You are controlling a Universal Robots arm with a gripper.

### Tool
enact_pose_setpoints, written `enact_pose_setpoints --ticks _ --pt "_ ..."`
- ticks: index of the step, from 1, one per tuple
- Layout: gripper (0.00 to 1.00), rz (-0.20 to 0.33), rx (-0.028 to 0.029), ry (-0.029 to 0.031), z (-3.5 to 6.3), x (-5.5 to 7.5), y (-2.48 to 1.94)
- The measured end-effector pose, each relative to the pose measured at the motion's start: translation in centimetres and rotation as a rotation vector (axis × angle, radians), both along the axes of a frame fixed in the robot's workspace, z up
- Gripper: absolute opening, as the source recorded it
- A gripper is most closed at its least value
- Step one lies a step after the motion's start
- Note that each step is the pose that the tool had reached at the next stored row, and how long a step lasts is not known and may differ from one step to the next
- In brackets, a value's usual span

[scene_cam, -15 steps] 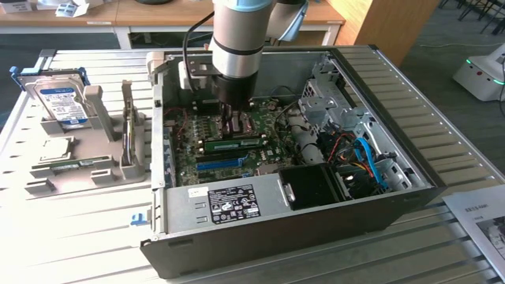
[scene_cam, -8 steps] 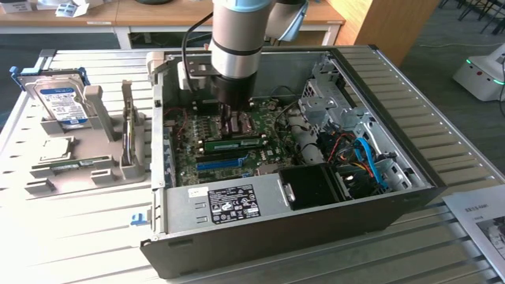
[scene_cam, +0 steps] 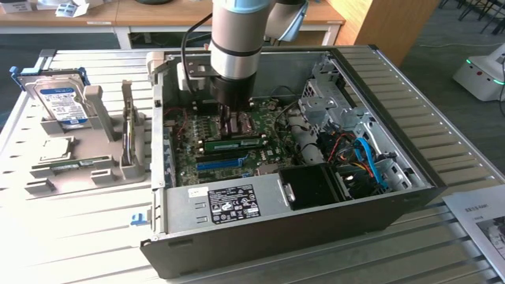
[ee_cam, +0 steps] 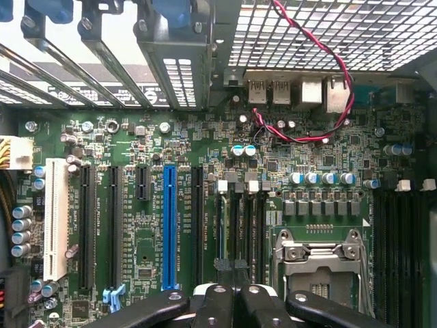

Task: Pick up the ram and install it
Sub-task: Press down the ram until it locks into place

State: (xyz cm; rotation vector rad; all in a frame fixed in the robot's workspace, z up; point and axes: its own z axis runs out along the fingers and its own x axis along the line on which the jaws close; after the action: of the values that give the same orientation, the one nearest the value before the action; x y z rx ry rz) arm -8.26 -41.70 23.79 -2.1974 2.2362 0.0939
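I see a pale slatted worktable (scene_cam: pixel 79 236) carrying an open desktop computer case (scene_cam: pixel 316 231) laid on its side, with wooden desks (scene_cam: pixel 158 18) behind it and a dark floor on the exterior view's right, where a white machine with a green light (scene_cam: pixel 481 71) stands. A printed sheet (scene_cam: pixel 481 225) lies at the table's corner on that side. On the exterior view's left sits a grey fixture tray (scene_cam: pixel 79 160) holding a blue-labelled hard drive (scene_cam: pixel 59 100) upright in its cradle.

My arm (scene_cam: pixel 236 41) reaches straight down into the case, and the gripper (scene_cam: pixel 231 121) hangs just above the motherboard (scene_cam: pixel 236 148). In the wrist view its black fingers (ee_cam: pixel 218 307) are drawn together, tips meeting, with nothing visibly between them. They point at the bank of black memory slots (ee_cam: pixel 239 225) beside the processor socket (ee_cam: pixel 321 256), with the blue slot strip (ee_cam: pixel 168 225) a few slots away.

The ram (scene_cam: pixel 234 144), a green stick, is inside the case just below the gripper in the exterior view. Its long axis runs across the board, from the exterior view's left to its right, roughly parallel to the blue slot. It appears to sit edge-down in a slot; I cannot tell whether it is fully seated.
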Motion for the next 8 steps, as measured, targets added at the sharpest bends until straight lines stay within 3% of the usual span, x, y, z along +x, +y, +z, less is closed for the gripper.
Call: enact_pose_setpoints --ticks 8 --pt "0.1 0.0 -0.0002 0.0001 -0.37 -0.03 0.0"
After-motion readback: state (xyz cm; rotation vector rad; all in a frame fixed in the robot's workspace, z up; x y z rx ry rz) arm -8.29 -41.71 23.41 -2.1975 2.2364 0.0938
